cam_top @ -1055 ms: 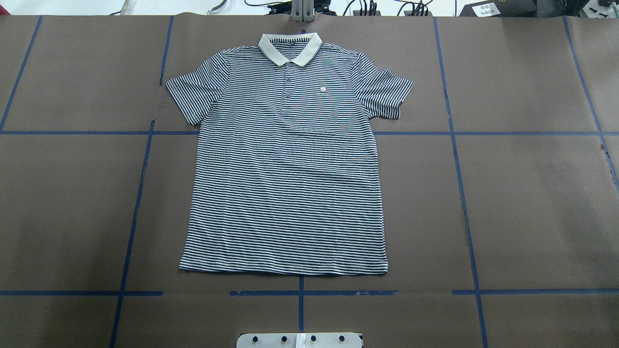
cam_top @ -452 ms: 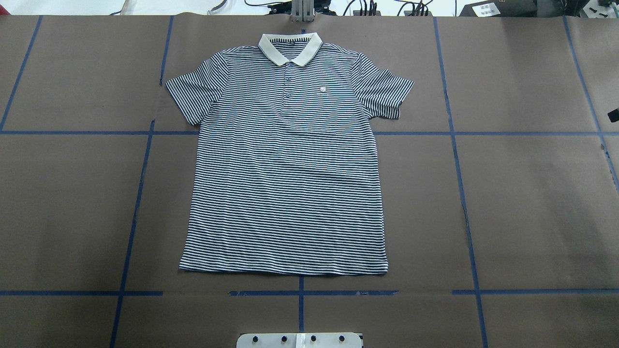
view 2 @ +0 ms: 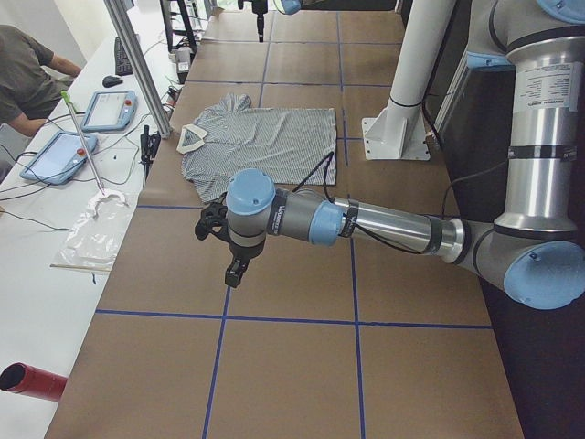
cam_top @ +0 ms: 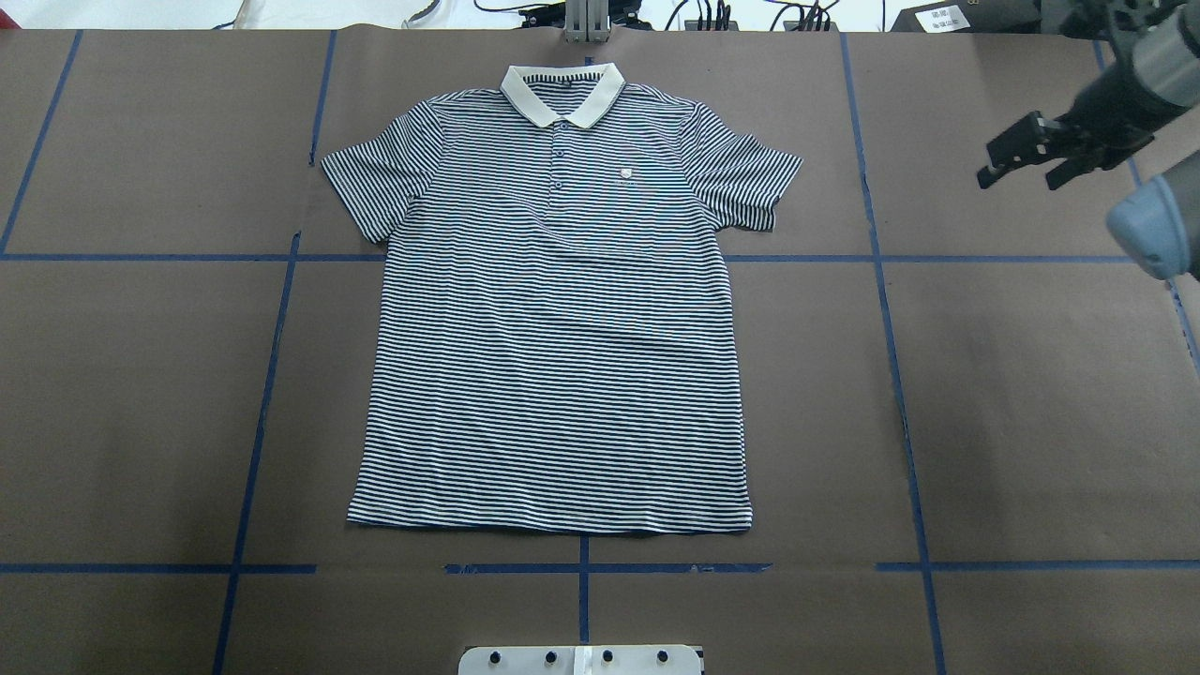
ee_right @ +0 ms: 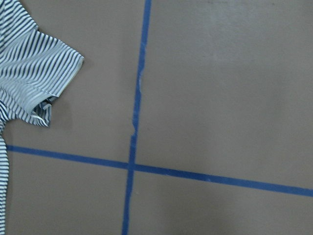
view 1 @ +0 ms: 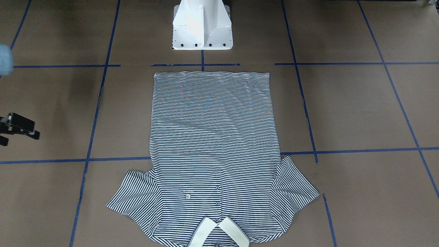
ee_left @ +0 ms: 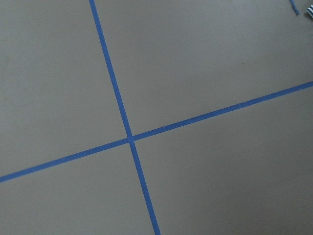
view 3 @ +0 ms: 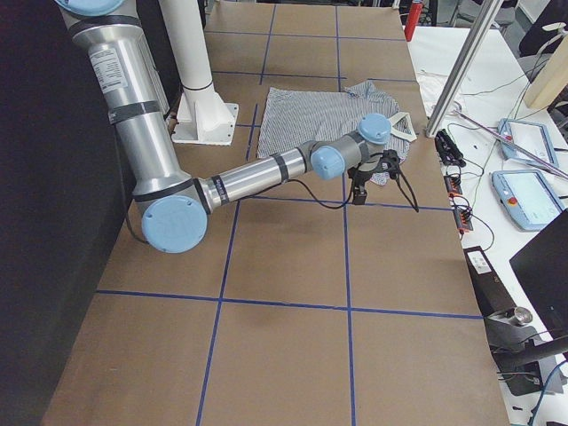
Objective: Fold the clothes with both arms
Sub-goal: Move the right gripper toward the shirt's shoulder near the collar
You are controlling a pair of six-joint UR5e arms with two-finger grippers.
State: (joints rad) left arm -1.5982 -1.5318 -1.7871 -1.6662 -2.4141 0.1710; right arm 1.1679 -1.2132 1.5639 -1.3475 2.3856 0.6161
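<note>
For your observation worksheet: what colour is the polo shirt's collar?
Plain cream collar, seen best in the overhead exterior view.

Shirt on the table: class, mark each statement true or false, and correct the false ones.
1. The shirt lies flat with its buttons facing up. True.
2. The right gripper is gripping the shirt. False: it hangs open over bare table, apart from the shirt.
3. The collar lies nearest the robot's base. False: the hem is nearest; the collar is at the far end.
4. Both sleeves are spread out to the sides. True.
</note>
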